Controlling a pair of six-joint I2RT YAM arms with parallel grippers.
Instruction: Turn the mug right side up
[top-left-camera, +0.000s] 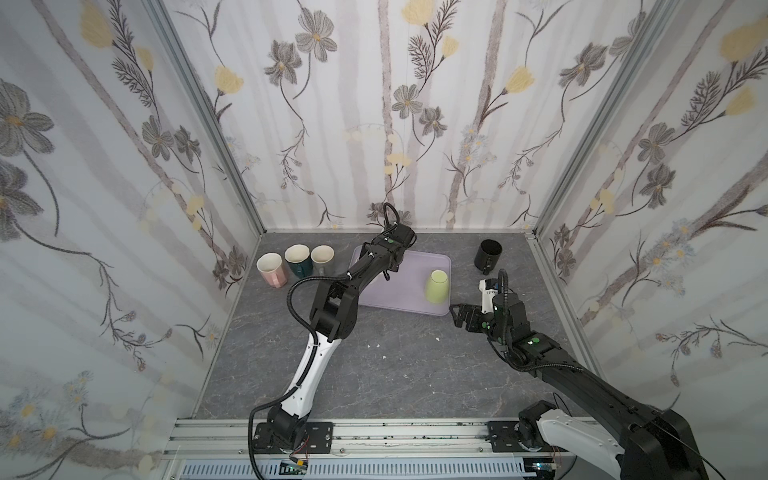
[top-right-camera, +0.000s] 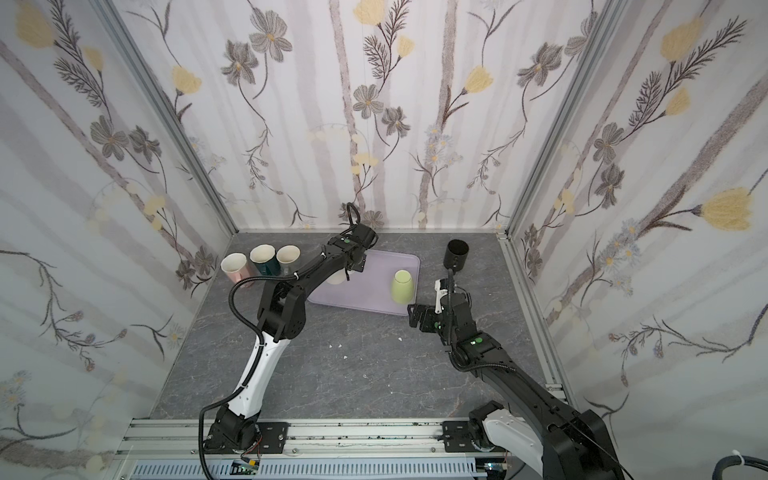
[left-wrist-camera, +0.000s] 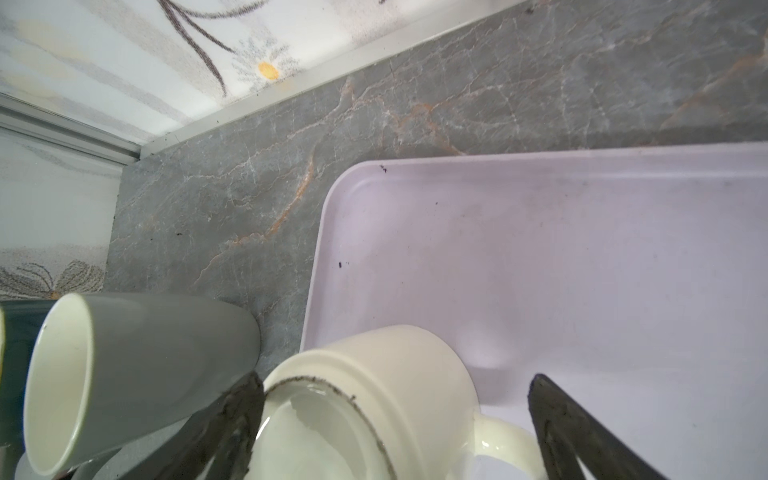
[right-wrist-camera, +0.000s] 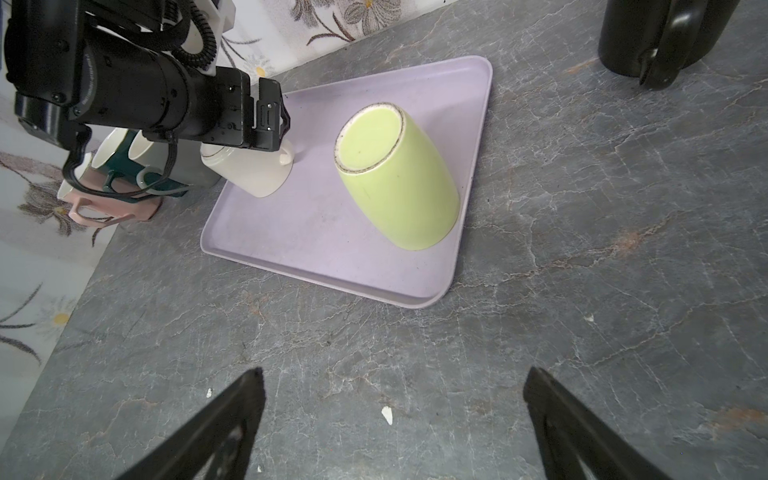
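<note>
I have the left gripper (left-wrist-camera: 395, 378) down over the left end of the lavender tray (top-left-camera: 399, 293), its jaws spread wide to either side of the cream mug (left-wrist-camera: 386, 361). That mug stands upside down on the tray, base up and rim down. In the left wrist view its handle (left-wrist-camera: 498, 444) lies in the gap between the mug wall and one finger (left-wrist-camera: 582, 436). The other finger (left-wrist-camera: 224, 428) sits just beside the base ring. I cannot tell whether either pad touches the ceramic.

A second inverted mug, the green mug (top-left-camera: 437, 286), stands near the tray's front right corner, also base up, and nothing is touching it.

My right gripper (right-wrist-camera: 395, 374) hangs over the bare grey marble tabletop (top-left-camera: 374, 374) just off that same tray corner. Its jaws are wide apart and nothing is between them. A few white crumbs (right-wrist-camera: 386, 415) lie on the stone below it.

Three mugs stand right side up in a tight row near the tabletop's rear left corner: the pink mug (top-left-camera: 271, 269), the teal mug (top-left-camera: 298, 259) and the grey mug (top-left-camera: 323, 257). The grey one is just beside the tray's left edge. The black mug (top-left-camera: 488, 254) stands upright near the rear right corner, well clear of the tray.
</note>
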